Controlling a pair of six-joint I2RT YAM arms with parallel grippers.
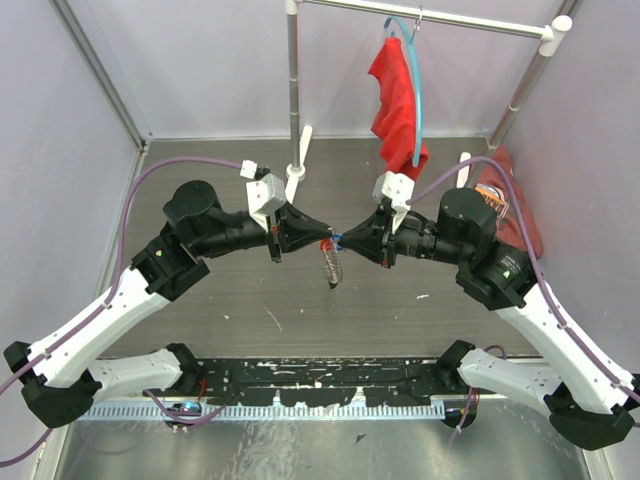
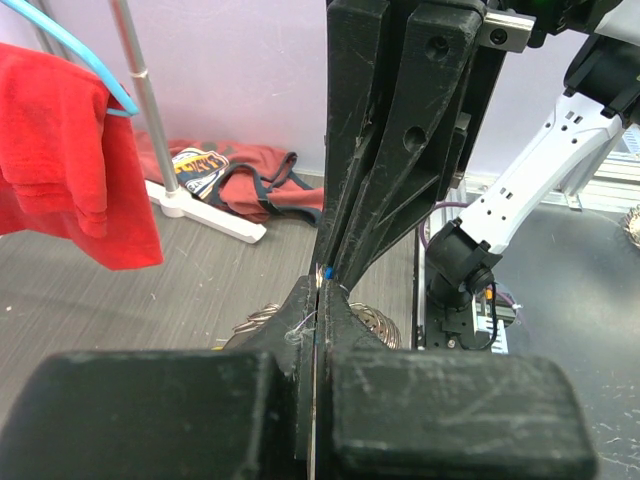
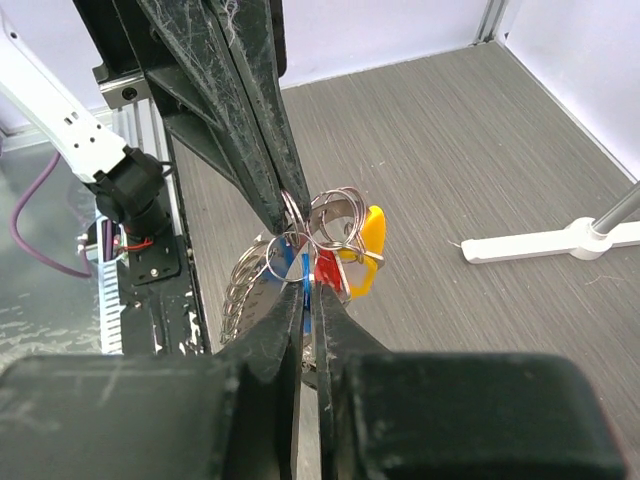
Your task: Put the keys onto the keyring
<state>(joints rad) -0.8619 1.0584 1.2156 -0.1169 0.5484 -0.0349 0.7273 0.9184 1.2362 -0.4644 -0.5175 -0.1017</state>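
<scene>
My two grippers meet tip to tip above the middle of the table. My left gripper [image 1: 318, 240] is shut on the thin grey keyring [image 3: 291, 214]; its metal edge shows between my closed jaws [image 2: 318, 292]. A short red bit [image 1: 325, 243] shows at the tips. My right gripper [image 1: 346, 241] is shut on a blue key [image 3: 303, 288], which also peeps out in the left wrist view [image 2: 326, 272]. A red key [image 3: 328, 268] and a yellow key [image 3: 368, 248] hang on small rings right by the tips. A chain of metal rings [image 3: 238, 292] dangles below them [image 1: 332, 268].
A clothes rail stand [image 1: 293, 90] rises at the back, with a red cloth [image 1: 398, 100] on a light-blue hanger [image 1: 416, 90]. The stand's white foot [image 3: 540, 240] lies on the table. A red garment [image 2: 230, 175] lies at the back right. Walls close in both sides.
</scene>
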